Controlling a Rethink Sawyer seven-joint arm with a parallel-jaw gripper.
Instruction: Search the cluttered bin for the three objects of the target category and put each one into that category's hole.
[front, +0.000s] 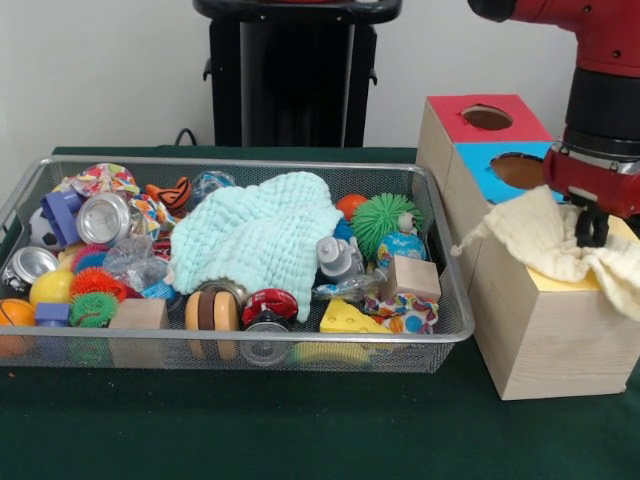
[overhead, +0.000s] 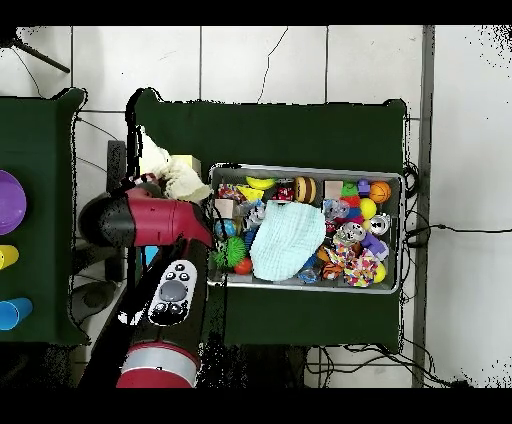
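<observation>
A dark green cloth (front: 300, 430) covers the desk beneath a plain white wall (front: 100, 70). From above, the floor (overhead: 300, 60) shows large pale tiles with dark grout lines, with black cables (overhead: 270, 60) trailing across it beside the desk.

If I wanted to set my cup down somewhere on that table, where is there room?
The green table is bare in front of the wire bin, and a strip runs before the wooden boxes. The bin is crammed: a mint cloth over toys. A cream cloth hanging from the gripper covers the yellow box top.
</observation>
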